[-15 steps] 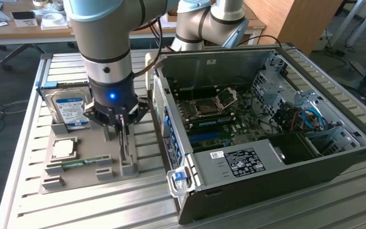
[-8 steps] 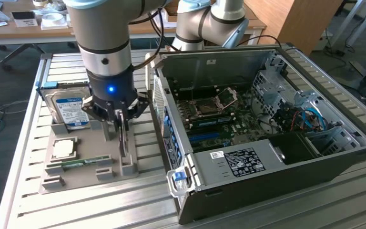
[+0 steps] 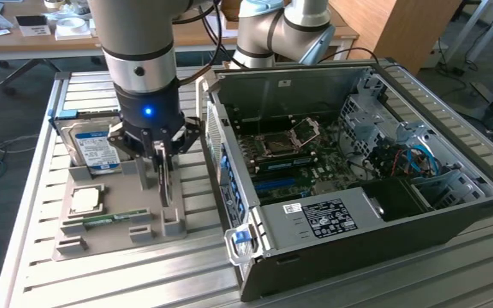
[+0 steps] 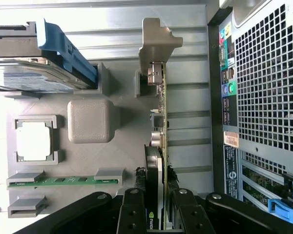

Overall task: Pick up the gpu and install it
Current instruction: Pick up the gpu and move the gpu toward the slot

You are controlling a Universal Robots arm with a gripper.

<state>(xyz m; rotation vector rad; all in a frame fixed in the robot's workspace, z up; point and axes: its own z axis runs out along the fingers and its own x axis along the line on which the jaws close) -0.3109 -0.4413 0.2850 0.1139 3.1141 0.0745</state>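
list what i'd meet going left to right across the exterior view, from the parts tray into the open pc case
blue-labelled hard drive → gpu on edge, gripped in the pincer → cpu socket → blue cables

gpu one end masked by gripper. Hard drive cut by frame edge. Power supply label, gripper's 4 o'clock in exterior view: print illegible.

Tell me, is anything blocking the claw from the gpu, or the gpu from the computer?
Nothing sits between them: the claw grips the gpu, which hangs upright above the grey tray. The computer case beside it is open on top, but its near wall stands between the gpu and the inside.
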